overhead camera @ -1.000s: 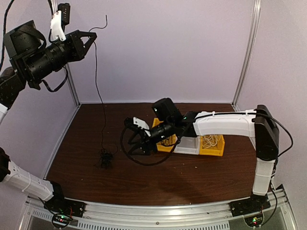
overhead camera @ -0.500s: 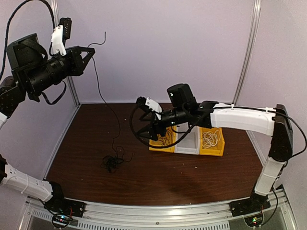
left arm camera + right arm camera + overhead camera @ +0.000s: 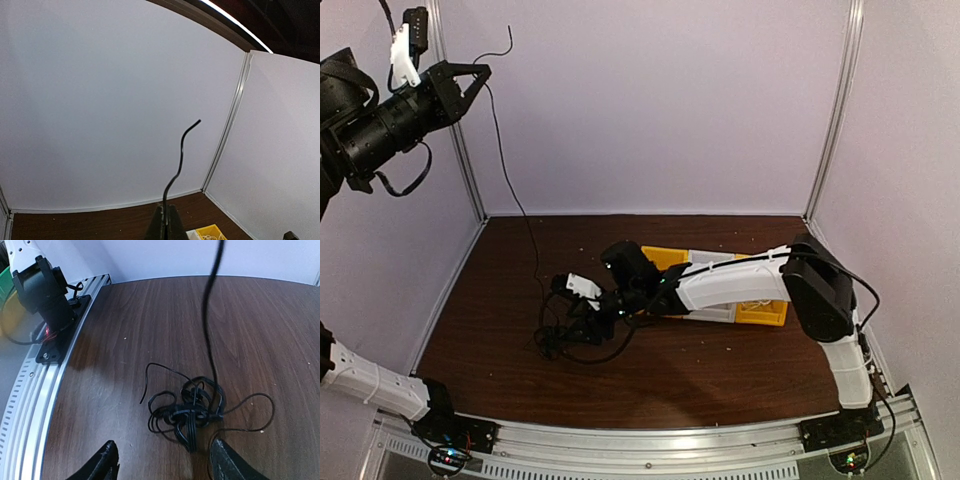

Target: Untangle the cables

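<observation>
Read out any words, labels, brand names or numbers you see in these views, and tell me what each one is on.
None can be read: no text shows on the black cable, the yellow bins, the table or the back wall.

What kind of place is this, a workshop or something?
Likely a robot test booth: plain walls boxing in a brown table, two arms bolted to a metal rail, and a cable tangle.
</observation>
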Controlling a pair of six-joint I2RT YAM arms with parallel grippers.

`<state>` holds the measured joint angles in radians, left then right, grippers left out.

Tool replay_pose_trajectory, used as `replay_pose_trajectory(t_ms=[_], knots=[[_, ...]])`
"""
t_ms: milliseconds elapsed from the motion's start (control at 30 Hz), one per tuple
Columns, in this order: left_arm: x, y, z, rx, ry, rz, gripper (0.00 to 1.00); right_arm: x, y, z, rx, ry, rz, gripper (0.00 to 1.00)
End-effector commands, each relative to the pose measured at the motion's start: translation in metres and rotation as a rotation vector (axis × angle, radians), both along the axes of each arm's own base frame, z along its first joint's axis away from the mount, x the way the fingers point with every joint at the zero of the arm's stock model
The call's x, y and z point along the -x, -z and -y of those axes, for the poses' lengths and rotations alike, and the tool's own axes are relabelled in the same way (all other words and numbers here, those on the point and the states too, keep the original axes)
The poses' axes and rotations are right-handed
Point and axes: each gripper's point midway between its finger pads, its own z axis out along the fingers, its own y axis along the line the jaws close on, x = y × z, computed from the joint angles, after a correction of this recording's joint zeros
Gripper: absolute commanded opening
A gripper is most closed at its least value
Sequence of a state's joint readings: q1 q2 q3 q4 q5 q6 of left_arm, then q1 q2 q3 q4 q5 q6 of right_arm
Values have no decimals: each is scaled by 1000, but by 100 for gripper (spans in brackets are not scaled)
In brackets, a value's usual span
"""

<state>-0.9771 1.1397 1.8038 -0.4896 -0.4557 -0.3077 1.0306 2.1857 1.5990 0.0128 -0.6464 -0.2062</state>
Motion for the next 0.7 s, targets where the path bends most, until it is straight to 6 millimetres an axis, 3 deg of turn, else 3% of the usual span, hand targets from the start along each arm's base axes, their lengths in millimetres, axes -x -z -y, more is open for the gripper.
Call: replay_pose_trajectory(t_ms=[0,67,100,200,267,367,667], knots=[[7,-25,-2,50,26,48,0,-7,15,-30,-7,40,52,65],[8,-29,-2,54,29,56,0,-17,22,-38,-23,85,58,65],[8,-31,-2,54,29,59,0,-21,24,-42,-27,97,62,58],[7,-34,-1,53,27,67,0,-34,37,-53,5,148,37,21],[9,-43,-4,61,27,84,0,-35,39,-53,7,163,13,8],[15,-66,-12,80,17,137,0,-26,46,-49,16,160,-16,0],[63,-172,-60,273,2,496,0,-12,97,-34,124,175,-59,0]])
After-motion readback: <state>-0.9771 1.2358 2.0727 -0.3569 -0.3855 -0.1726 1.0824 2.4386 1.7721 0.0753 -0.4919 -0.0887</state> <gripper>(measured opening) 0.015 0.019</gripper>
